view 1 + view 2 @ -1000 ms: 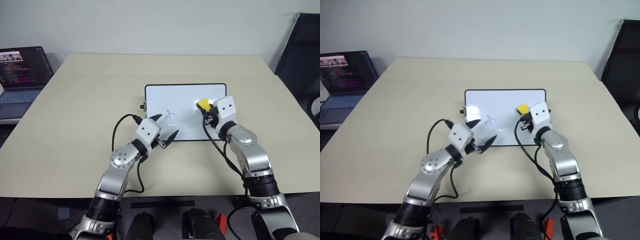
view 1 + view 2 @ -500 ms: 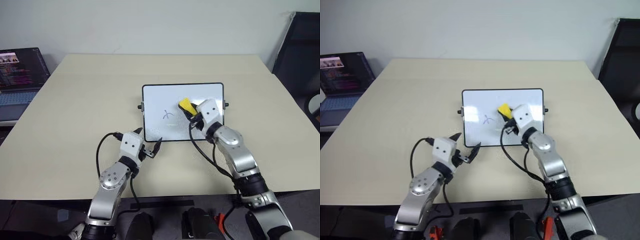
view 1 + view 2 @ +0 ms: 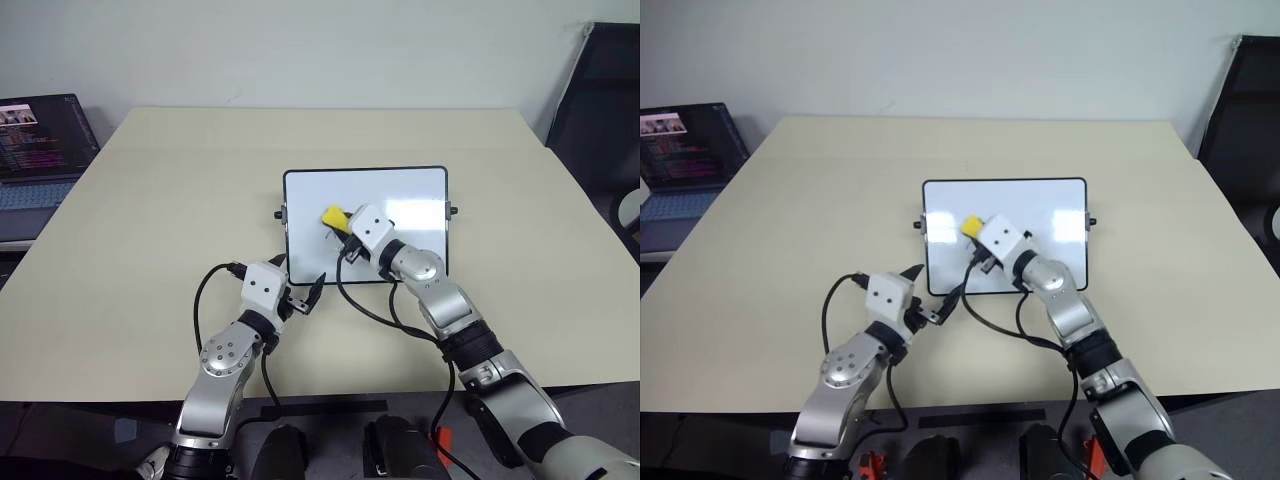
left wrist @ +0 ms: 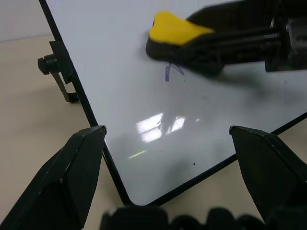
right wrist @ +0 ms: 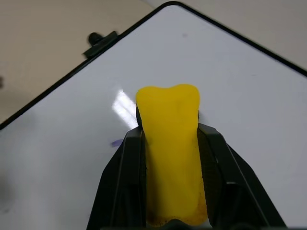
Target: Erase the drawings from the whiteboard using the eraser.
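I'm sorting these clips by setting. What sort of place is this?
Probably an office or lab: a plain beige table against a bare wall, an open laptop at its side, and a dark chair nearby.

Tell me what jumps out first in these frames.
The bright yellow eraser, clamped in the right gripper, sits on the whiteboard at table centre, over a small purple drawing. The left gripper hangs open at the board's near left corner. A lit laptop glows at far left.

Head stereo pair looks down over the table (image 3: 150, 220); both wrist cameras sit close above the whiteboard (image 4: 120, 86).
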